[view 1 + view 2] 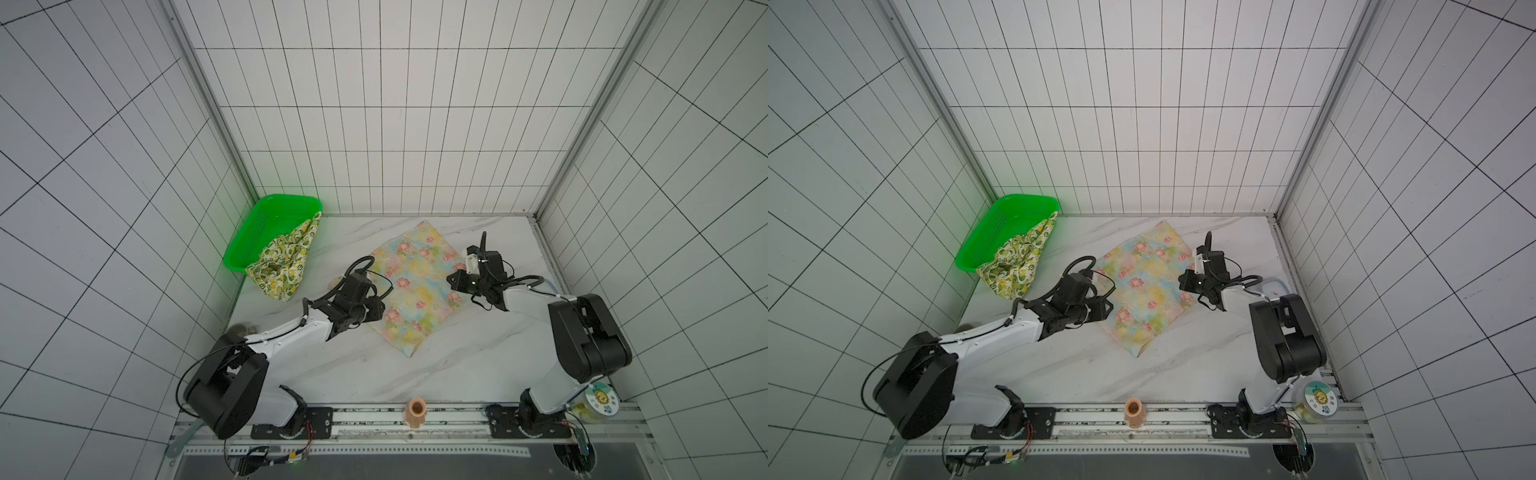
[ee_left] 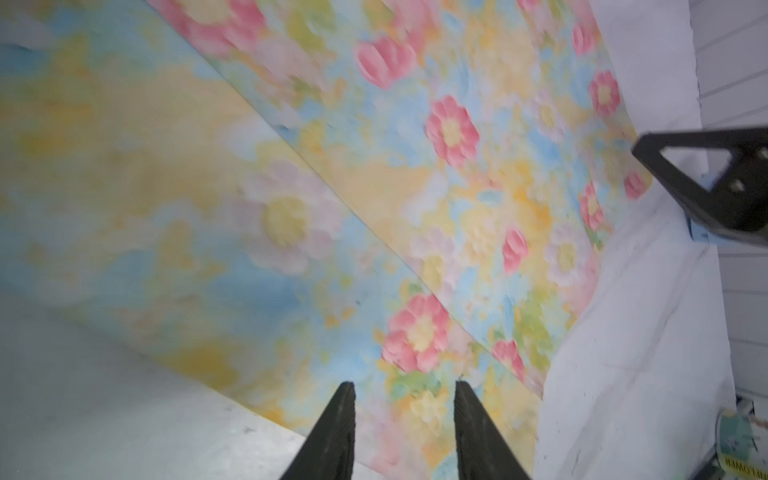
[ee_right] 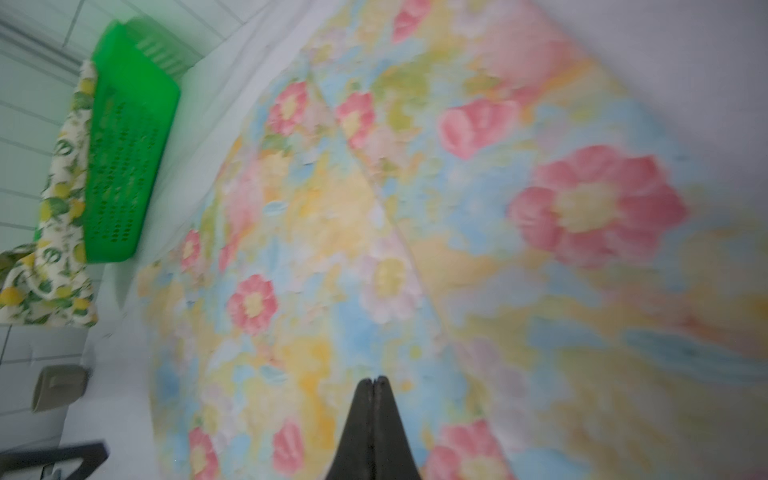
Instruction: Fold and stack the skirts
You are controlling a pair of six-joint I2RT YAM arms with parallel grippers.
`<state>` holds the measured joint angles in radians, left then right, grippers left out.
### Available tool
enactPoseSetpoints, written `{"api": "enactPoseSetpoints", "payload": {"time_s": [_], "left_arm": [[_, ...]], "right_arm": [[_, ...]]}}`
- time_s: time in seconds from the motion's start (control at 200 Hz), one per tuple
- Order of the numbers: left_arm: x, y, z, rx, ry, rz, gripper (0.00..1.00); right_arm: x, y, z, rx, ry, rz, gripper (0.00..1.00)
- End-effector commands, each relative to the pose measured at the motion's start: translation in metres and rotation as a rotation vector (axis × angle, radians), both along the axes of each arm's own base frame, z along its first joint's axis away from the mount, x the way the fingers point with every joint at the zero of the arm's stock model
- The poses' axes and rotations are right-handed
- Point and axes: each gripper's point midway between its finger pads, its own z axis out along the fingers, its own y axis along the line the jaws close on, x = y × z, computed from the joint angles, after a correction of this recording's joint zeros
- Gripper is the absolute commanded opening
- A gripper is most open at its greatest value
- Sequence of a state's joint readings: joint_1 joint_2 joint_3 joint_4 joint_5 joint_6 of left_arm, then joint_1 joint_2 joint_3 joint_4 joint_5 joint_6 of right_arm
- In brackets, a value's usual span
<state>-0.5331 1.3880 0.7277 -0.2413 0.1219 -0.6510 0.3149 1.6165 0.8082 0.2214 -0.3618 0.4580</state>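
A: Where are the skirts?

B: The flowered skirt (image 1: pixel 415 286) lies in the middle of the table (image 1: pixel 457 365), with one layer lapped over another along a straight diagonal edge. The lemon skirt (image 1: pixel 284 266) hangs crumpled over the rim of the green basket (image 1: pixel 266 224) in the far left corner (part of it spills onto the table).

A: And the grippers?

B: The left gripper (image 2: pixel 404 386) is at the flowered skirt's left edge, its fingers spread apart over the cloth. The right gripper (image 3: pixel 375 379) is at the right edge, fingers pressed tight together, gripping nothing I can see. Whether either touches the cloth, I cannot tell.
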Motion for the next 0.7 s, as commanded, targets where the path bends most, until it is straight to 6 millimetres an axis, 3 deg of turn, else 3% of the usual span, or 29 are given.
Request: {"api": "enactPoseSetpoints", "payload": {"time_s": [0.0,0.12,0.255,0.52,0.695], "left_arm": [[0.018,0.02,-0.01,0.0,0.02,0.058,0.4],[0.037,0.034,-0.026,-0.008,0.038,0.12,0.38],[0.047,0.041,-0.043,-0.016,0.061,0.154,0.37],[0.048,0.048,-0.061,0.015,0.085,0.189,0.37],[0.045,0.051,-0.057,0.011,0.072,0.203,0.36]], "right_arm": [[-0.032,0.035,0.017,0.018,-0.018,0.131,0.02],[-0.067,0.067,0.022,0.055,-0.026,0.241,0.02],[-0.099,0.095,0.008,0.057,0.015,0.342,0.02],[-0.147,0.12,-0.043,0.03,0.156,0.481,0.0],[-0.178,0.128,-0.069,-0.001,0.248,0.588,0.0]]}}
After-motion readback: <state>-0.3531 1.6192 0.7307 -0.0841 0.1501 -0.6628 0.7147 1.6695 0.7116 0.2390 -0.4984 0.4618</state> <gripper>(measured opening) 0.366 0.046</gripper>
